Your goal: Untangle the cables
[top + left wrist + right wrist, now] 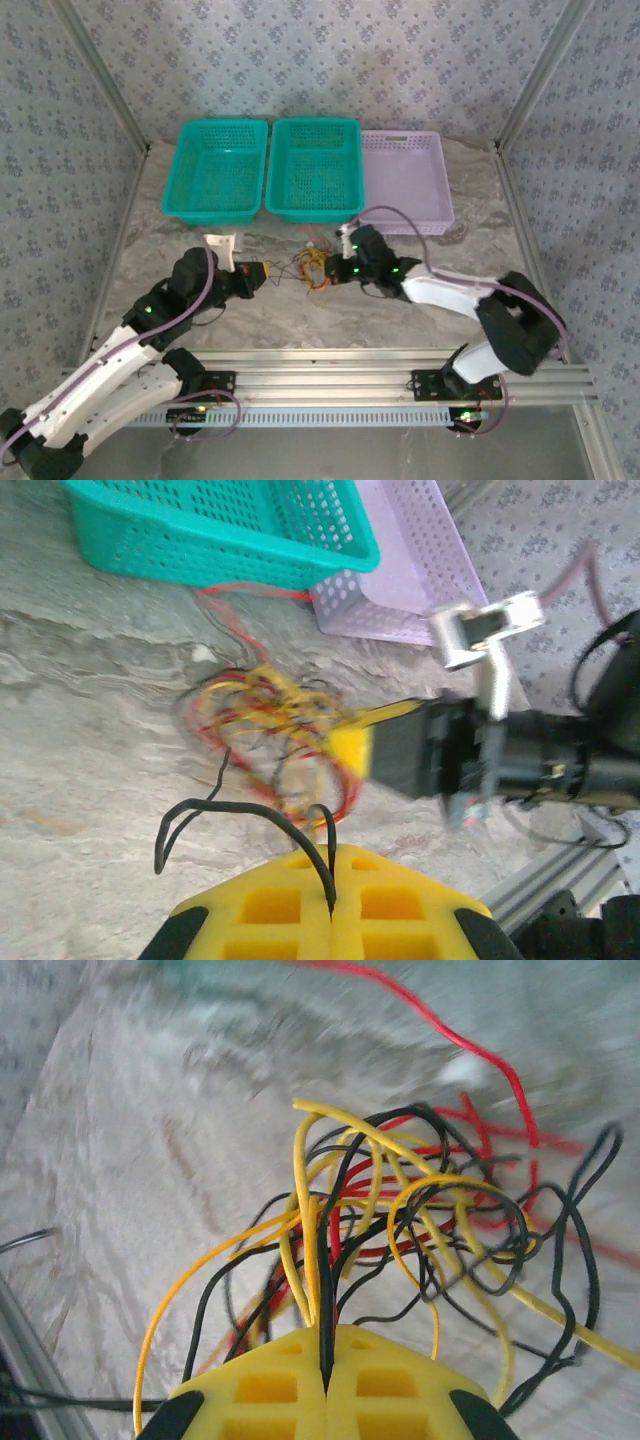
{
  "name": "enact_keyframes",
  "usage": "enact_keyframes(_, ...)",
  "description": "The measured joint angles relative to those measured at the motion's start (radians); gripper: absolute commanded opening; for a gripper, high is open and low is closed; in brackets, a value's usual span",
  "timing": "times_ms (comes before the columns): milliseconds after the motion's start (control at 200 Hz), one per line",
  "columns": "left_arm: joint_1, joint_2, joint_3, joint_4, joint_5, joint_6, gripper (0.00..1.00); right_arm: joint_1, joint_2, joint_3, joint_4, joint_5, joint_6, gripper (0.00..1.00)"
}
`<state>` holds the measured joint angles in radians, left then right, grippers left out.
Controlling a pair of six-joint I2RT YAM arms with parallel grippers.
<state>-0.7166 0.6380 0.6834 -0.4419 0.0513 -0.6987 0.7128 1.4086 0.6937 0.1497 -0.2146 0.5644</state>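
Now, top: thin yellow, black, red cables knotted at centre of marbled tabletop, between left gripper and right gripper | left wrist: left gripper pinches one black strand | right wrist: right gripper clamps yellow and black strands | step looks like pull-apart; next, likely a gentle outward draw.

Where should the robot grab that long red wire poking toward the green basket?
Probably the bare stretch of the thin red wire between the tangle of yellow, black and red wires and the teal plastic basket. Come from above: there it lies alone on the marbled table, no loops crossing it.
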Motion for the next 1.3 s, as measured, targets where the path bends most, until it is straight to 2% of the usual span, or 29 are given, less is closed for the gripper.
enact_keyframes(240,0.02,-0.03,0.103,-0.173,-0.077,0.045,0.0,-0.209,-0.38,-0.069,-0.135,-0.07,-0.006,0.0)
enact_keyframes(375,0.056,-0.018,0.166,-0.241,-0.084,0.072,0.0,-0.291,-0.498,-0.069,-0.238,-0.138,-0.023,0.0)
enact_keyframes(550,0.111,0.022,0.255,-0.354,-0.131,0.119,0.0,-0.442,-0.532,-0.071,-0.406,-0.121,-0.042,0.0)
enact_keyframes(730,0.133,0.086,0.286,-0.403,-0.144,0.15,0.0,-0.55,-0.577,-0.076,-0.485,-0.146,-0.042,0.0)
enact_keyframes(1034,0.222,0.104,0.286,-0.435,-0.166,0.179,0.0,-0.669,-0.673,-0.076,-0.603,-0.122,-0.045,0.0)
enact_keyframes(1299,0.274,0.102,0.311,-0.441,-0.178,0.191,0.0,-0.678,-0.648,-0.076,-0.655,-0.093,-0.05,0.0)
